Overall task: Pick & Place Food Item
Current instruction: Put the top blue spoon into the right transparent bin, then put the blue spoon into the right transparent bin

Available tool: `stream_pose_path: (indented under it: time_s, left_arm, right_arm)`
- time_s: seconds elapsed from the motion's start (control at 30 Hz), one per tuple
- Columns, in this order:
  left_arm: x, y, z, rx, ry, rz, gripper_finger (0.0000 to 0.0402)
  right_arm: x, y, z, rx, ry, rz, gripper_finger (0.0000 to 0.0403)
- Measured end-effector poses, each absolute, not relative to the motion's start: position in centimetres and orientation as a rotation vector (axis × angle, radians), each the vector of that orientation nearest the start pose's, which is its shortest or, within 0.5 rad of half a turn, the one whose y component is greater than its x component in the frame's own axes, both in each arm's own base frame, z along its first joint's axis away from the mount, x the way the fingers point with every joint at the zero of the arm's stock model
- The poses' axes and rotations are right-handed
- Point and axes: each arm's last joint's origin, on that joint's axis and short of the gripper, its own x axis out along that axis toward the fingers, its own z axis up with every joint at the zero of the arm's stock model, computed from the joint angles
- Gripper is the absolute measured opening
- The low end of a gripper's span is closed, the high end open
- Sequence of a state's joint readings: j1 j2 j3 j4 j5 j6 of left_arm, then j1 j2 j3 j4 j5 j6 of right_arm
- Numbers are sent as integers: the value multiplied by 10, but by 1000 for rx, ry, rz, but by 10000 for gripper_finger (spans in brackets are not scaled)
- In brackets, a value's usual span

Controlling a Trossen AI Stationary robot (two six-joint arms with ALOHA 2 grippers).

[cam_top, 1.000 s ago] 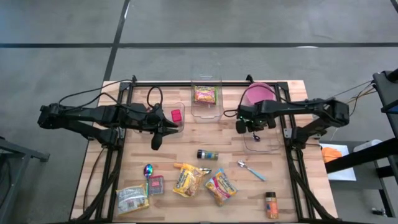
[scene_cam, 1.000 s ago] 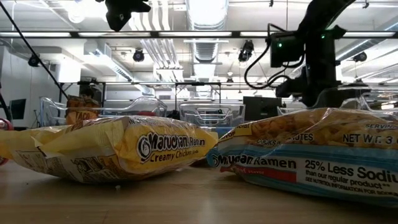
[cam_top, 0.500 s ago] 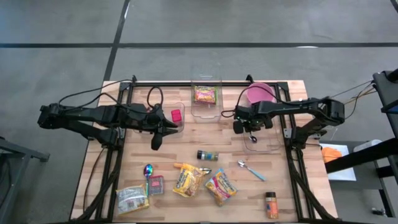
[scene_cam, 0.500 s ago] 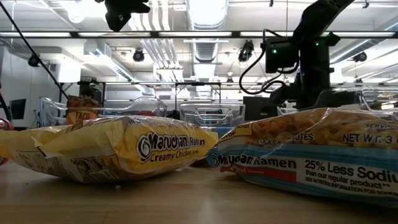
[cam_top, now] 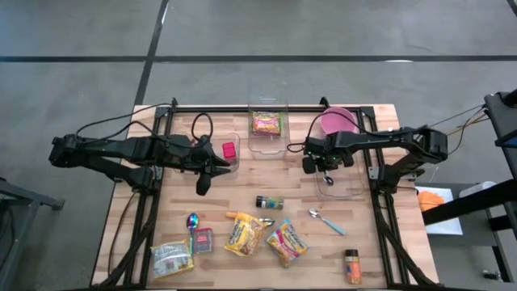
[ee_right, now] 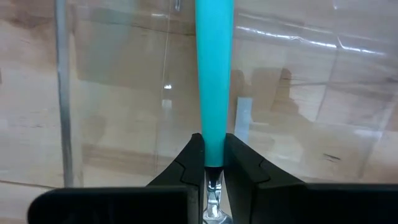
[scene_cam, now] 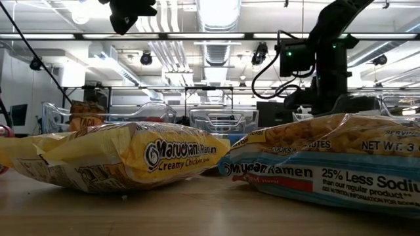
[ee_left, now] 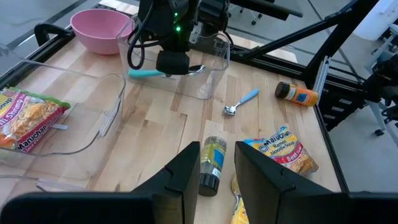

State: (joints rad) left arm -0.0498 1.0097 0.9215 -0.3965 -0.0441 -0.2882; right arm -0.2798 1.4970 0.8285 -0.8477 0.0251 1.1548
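Pinching a teal-handled spoon [ee_right: 213,81] at its neck, the right hand [cam_top: 321,167] hangs above the clear bin [cam_top: 343,191] beside the pink bowl [cam_top: 335,121]. Light, stiff, slippery. The left hand [ee_left: 217,163], part-open and empty, waits.

Both arms are matte black, built of slim jointed segments, and stand on black frame rails along the pale wooden plank table [cam_top: 242,202]. Loose black cables loop from each arm beside those rails. The left gripper [ee_left: 217,171] has two flat, wedge-shaped black fingers. The right gripper [ee_right: 211,163] matches it, with a green indicator light on its wrist housing.
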Motion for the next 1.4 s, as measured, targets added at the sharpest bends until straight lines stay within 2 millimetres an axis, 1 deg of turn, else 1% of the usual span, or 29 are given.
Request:
stream_pose_path:
  time_s: [0.47,0.87,0.97,1.27,1.4]
  left_arm:
    - [214,-9,320,-259,482,64,108]
    - [213,-9,318,-258,504,67,108]
    - [213,-9,318,-258,504,67,108]
    - [213,-9,318,-258,505,67,108]
    - [213,-9,318,-257,509,68,108]
  right_arm:
    - [233,-67,149,1094,1274,-1085,29]
    - [235,-67,147,1093,1266,-1063,31]
    - [235,-67,147,1085,1272,-1054,57]
    - [235,-67,147,1066,1276,-1040,181]
    - [235,-67,149,1059,1267,-1032,227]
